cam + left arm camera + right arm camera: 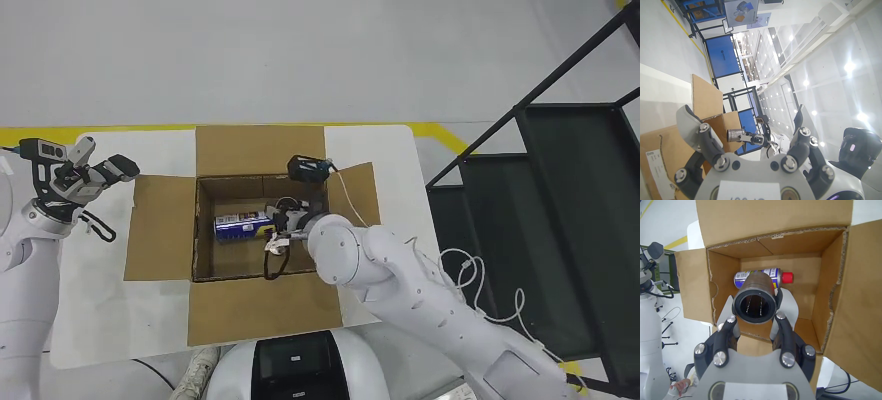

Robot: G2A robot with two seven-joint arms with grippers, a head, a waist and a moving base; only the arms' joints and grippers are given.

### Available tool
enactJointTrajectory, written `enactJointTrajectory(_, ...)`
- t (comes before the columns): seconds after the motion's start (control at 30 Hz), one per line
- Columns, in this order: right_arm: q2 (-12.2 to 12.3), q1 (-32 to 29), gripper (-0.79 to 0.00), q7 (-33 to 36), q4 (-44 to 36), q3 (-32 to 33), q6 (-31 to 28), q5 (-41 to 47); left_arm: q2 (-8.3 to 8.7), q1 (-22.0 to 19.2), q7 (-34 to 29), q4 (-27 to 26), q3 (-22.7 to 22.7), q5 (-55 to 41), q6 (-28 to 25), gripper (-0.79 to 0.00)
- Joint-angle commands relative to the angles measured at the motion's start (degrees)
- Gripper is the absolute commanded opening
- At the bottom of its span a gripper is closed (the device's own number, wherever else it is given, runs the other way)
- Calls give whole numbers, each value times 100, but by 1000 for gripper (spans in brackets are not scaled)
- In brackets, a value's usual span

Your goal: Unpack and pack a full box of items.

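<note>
Right gripper [756,306], nearest the lens in the right wrist view, with its two white pads pinching a hollow metal cylinder [758,283] by the sides. The open bore of the cylinder faces the camera, and its far end points down into the cardboard box [829,285]. The box stands on the white table [370,145] with all four flaps folded outward. In the top view the right arm reaches over the opening from the robot's side, so the cylinder hangs above the box interior rather than resting on its floor. A blue and yellow spray can [775,275] with a red cap lies on its side on the box floor, close to the far wall and partly hidden behind the cylinder. No other contents can be made out on the visible part of the floor. The left gripper [742,113] is off to the left of the box, well apart from it, with its jaws spread and nothing between them. Progress, as a judgement: the cylinder is in transit at the mouth of the box, but these views do not settle whether it is being lifted out or lowered in. If this is unpacking, the can has yet to be removed and the whole repacking remains. If it is packing, the can is already placed and the cylinder is about to join it.
</note>
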Motion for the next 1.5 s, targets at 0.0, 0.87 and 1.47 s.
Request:
enactJointTrajectory(0.0, 114, -203, -785, 75, -259, 212, -73, -15, 0, 0, 0, 0, 0, 0, 0, 0)
enactJointTrajectory(0.87, 263, -535, -785, 77, -559, 493, -309, -50, 0, 0, 0, 0, 0, 0, 0, 0)
enactJointTrajectory(1.47, 739, -1829, -785, 947, -2084, 3646, -945, -5, 0, 0, 0, 0, 0, 0, 0, 0)
